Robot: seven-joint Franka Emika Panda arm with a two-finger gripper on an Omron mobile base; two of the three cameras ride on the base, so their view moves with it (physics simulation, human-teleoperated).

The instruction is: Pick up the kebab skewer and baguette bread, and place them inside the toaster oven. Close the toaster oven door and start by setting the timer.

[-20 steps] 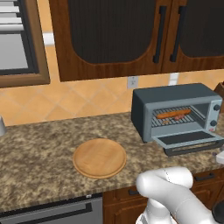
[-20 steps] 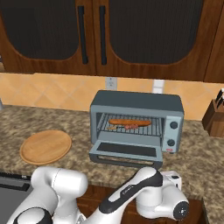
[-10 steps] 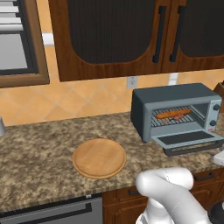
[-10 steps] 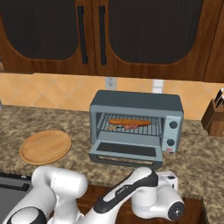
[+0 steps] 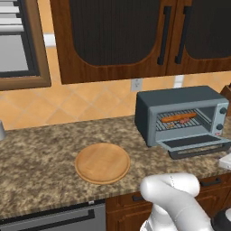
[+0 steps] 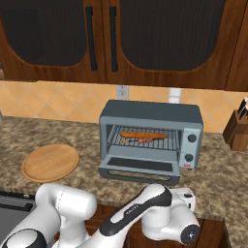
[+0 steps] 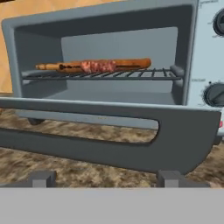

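Note:
The toaster oven [image 5: 180, 97] [image 6: 150, 111] [image 7: 109, 22] stands on the counter with the toaster oven door [image 5: 194, 143] [image 6: 140, 167] [image 7: 183, 131] folded down nearly flat. On its wire rack lies the baguette bread [image 7: 131, 64] [image 6: 138, 135] [image 5: 178, 118]. The kebab skewer [image 7: 98, 66] rests along the loaf's front, its meat chunks at the middle. My gripper [image 7: 105, 178] hovers low in front of the door's handle bar, open, with nothing between its fingertips [image 7: 41, 177]. Two knobs [image 7: 215, 94] sit on the oven's right strip.
A round wooden board [image 5: 102, 162] [image 6: 50, 162] lies on the granite counter left of the oven. A knife block [image 6: 237, 128] stands at the far right by the wall. Dark cabinets hang above, and drawers run below the counter edge.
The arm's wrist has shifted slightly low in front of the counter. The oven's lowered door has tipped up slightly; the oven and the food on the rack stand as before.

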